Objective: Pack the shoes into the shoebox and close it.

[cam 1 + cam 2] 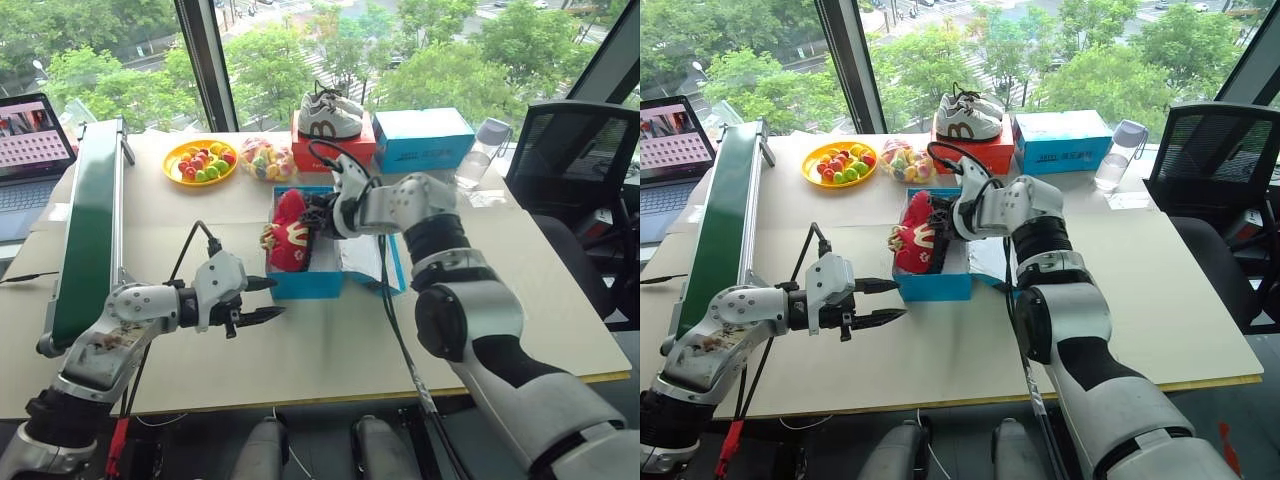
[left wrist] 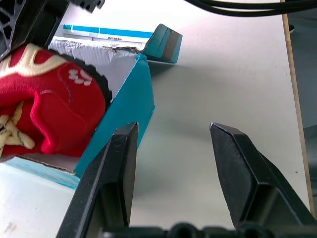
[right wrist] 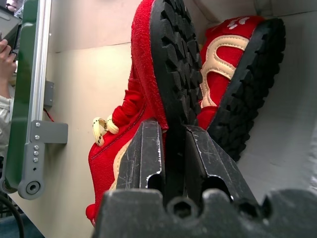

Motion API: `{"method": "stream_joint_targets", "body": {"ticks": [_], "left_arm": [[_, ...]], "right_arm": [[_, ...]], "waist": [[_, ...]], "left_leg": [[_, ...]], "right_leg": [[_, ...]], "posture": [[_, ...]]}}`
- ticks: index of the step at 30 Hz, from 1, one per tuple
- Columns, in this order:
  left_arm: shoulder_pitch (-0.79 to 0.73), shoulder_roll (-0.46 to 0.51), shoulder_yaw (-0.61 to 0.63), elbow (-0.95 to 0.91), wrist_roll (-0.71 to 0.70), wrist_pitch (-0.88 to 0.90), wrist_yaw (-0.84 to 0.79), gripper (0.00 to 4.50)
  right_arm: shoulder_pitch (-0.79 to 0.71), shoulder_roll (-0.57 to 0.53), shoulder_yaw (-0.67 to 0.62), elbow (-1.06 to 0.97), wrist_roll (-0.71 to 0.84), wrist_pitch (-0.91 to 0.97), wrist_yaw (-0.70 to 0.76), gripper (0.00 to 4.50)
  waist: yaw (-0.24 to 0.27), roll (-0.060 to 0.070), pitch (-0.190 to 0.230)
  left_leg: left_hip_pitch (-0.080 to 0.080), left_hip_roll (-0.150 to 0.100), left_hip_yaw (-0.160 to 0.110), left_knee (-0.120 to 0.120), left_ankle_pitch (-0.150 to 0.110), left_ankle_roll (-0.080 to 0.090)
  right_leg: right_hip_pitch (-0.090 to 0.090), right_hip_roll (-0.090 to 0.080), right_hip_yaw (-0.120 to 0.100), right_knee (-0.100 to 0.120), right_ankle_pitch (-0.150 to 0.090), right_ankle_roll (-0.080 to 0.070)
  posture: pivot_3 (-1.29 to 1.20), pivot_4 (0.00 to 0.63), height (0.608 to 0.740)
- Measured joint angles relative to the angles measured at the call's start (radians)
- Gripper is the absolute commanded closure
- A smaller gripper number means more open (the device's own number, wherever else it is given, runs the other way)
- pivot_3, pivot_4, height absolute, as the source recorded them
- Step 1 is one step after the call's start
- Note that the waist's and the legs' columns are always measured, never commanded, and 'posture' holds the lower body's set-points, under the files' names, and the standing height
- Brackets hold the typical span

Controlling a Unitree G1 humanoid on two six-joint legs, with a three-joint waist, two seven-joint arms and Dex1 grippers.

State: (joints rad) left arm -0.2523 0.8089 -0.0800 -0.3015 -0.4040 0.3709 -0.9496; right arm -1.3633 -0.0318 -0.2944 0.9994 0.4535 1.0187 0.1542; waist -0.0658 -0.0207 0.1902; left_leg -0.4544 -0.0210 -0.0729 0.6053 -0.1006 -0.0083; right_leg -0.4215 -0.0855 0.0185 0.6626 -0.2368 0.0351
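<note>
On the left, the left gripper (image 1: 262,300) hovers over bare table (image 1: 330,350) just near-left of the shoebox (image 1: 305,283), its two black fingers apart with nothing between them; in its wrist view the blue near corner of the box sits right beside one finger (image 2: 119,168) without clearly touching it.

In the middle, the shoebox stands open on the table, white inside, with its lid (image 1: 365,262) folded out flat to the right. The shoes (image 1: 289,235) are both at the box: one red shoe lies down inside, sole outward, and the other stands tilted on its edge at the box's left side, riding above the left wall and leaning over it.

To the right, the right gripper (image 3: 171,148) reaches in from the right over the lid, its fingers clamped on the sole edge of the tilted shoe (image 3: 163,64), the second shoe (image 3: 237,74) close beside it in the box.

As a judgement, the packing is about half done: one shoe looks settled, and the other is held at the box but not yet laid flat. From the head views it is hard to tell whether the tilted shoe's toe already rests on the box floor. Still left: seat that shoe below the rim, let go, clear both arms, then swing the lid over from the right and press it shut
</note>
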Motion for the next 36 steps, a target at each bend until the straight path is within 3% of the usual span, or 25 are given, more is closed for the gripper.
{"method": "stream_joint_targets", "body": {"ticks": [7,12,13,18,21,36], "left_arm": [[0.003,-0.01,0.002,-0.017,0.014,0.006,0.013,2.06],[0.007,-0.013,0.004,-0.03,0.014,0.008,0.018,2.06],[0.01,-0.014,0.005,-0.032,0.014,0.008,0.019,2.06],[0.017,-0.023,0.006,-0.037,0.015,0.008,0.02,2.06],[0.016,-0.03,0.006,-0.036,0.018,0.007,0.02,2.06],[0.009,-0.04,0.006,-0.016,0.029,0.005,0.007,2.06]], "right_arm": [[-0.003,0.009,0.061,0.06,-0.06,-0.094,0.089,4.26],[0.002,-0.093,0.171,0.101,-0.154,-0.141,0.216,4.26],[0.002,-0.121,0.19,0.115,-0.173,-0.151,0.236,4.26],[0.001,-0.216,0.249,0.153,-0.256,-0.211,0.299,4.26],[-0.009,-0.214,0.252,0.155,-0.275,-0.213,0.325,4.26],[-0.085,-0.149,0.224,0.012,-0.24,-0.002,0.326,4.26]], "waist": [[-0.005,0.0,0.0],[0.004,0.0,-0.001],[0.004,0.0,-0.001],[0.003,0.0,-0.001],[0.0,0.0,-0.001],[0.002,0.0,-0.001]], "left_leg": [[0.005,0.003,0.0,-0.001,0.0,0.0],[0.015,0.003,0.0,-0.006,0.0,0.0],[0.017,0.004,0.0,-0.007,-0.005,-0.007],[0.017,0.003,0.0,-0.009,-0.005,-0.008],[0.017,0.003,0.001,-0.011,0.0,-0.001],[0.003,0.003,0.001,-0.015,0.0,0.0]], "right_leg": [[0.002,0.002,0.0,0.0,-0.002,0.001],[0.013,0.002,-0.001,-0.005,-0.006,0.0],[0.016,0.002,-0.001,-0.007,-0.009,-0.005],[0.015,0.0,-0.001,-0.008,-0.009,-0.006],[0.014,0.001,-0.001,-0.007,-0.006,-0.001],[0.0,0.001,-0.001,-0.006,-0.004,-0.006]], "posture": [[0.0,0.15,0.73],[0.0,0.15,0.73],[0.0,0.15,0.73],[0.0,0.15,0.73],[0.0,0.15,0.73],[0.0,0.15,0.73]]}}
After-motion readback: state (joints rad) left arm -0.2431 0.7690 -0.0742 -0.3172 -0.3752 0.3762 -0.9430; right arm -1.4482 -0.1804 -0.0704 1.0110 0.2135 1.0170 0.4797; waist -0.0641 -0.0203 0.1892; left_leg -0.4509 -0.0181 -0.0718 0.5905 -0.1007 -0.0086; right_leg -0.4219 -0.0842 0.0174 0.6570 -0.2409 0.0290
